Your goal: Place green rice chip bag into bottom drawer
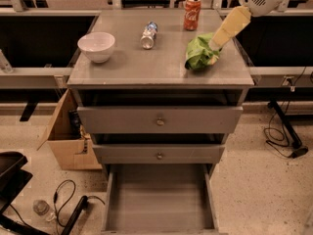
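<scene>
The green rice chip bag (198,55) lies crumpled on the right side of the grey cabinet top (146,65). My gripper (213,45) comes down from the upper right on a pale yellow arm, and its tip is at the bag's upper right edge. The tip is partly hidden against the bag. The bottom drawer (159,199) is pulled out below, showing a plain grey interior with nothing in it.
A red soda can (191,13) stands behind the bag. A small soda can lies at the back middle and a white bowl (97,46) sits at the left. Two upper drawers (160,120) are closed. A cardboard box (68,138) and cables (63,199) are on the floor at the left.
</scene>
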{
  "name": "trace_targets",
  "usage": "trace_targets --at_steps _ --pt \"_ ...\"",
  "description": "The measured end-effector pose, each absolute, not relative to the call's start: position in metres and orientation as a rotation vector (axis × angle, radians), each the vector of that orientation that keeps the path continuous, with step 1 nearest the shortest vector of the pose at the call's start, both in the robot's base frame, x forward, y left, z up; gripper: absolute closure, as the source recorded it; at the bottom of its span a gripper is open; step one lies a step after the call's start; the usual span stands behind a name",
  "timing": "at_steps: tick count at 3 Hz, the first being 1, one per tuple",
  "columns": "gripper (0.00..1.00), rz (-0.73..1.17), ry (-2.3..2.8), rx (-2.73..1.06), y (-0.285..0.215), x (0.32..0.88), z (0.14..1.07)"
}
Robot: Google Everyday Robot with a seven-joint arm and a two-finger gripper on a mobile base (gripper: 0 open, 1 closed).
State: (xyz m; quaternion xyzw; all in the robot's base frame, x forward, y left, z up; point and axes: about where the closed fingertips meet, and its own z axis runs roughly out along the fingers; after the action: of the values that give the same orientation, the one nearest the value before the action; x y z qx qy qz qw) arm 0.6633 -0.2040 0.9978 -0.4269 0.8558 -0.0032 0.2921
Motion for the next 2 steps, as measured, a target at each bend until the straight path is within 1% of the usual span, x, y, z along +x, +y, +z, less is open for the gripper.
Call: trace_targets --at_steps 2 --pt "0.00 -0.135 2.471 -0.903 -0.182 0.731 0.954"
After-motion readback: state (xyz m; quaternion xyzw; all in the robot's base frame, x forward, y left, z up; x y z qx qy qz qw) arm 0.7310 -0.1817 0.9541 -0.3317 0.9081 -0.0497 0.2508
